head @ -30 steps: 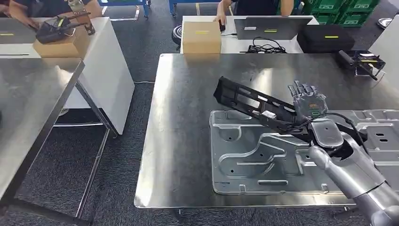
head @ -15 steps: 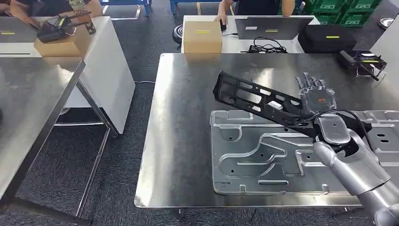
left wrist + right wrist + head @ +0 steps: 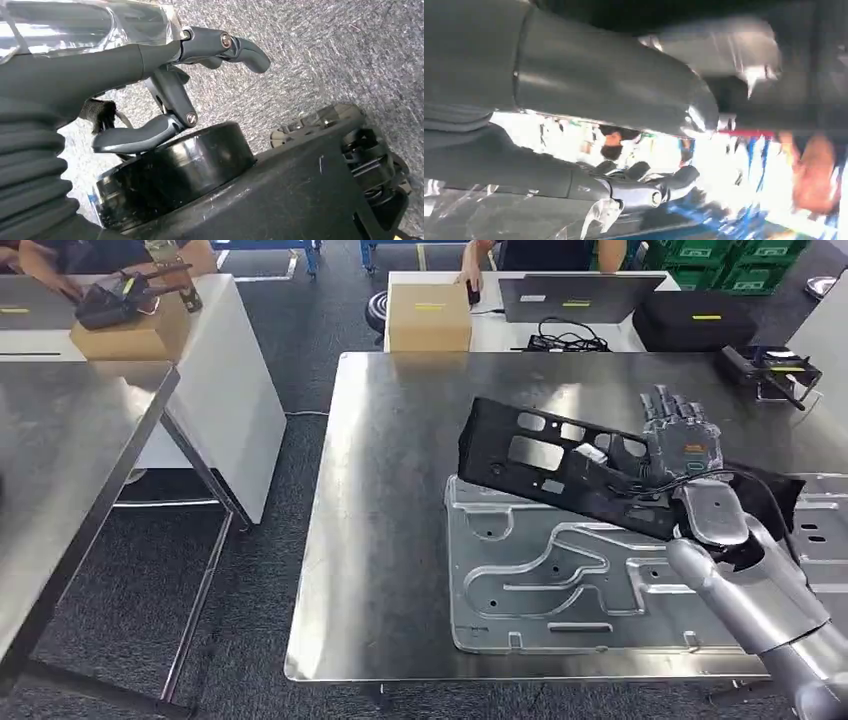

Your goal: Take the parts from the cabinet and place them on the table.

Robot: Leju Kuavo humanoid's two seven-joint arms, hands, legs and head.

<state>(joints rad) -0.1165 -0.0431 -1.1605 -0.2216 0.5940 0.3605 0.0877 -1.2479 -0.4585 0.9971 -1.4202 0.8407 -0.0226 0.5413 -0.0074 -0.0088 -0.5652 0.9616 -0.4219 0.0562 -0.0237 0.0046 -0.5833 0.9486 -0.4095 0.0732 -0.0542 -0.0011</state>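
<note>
lower the black bracket slowly until it lies flat on the steel table, and release only once its weight is carried from below. your right hand grasps the bracket's near end, fingers open and extended, holding it tilted over the silver panel. your left hand holds nothing, fingers loosely curled and apart.

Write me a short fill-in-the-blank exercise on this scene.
1. The right robot hand holds a long ____ perforated plastic panel.
2. Under that panel lies a stamped ____ metal plate.
3. Both are over the shiny steel ____.
4. Beyond it sits a brown cardboard ____.

Missing words: black; silver; table; box
</note>
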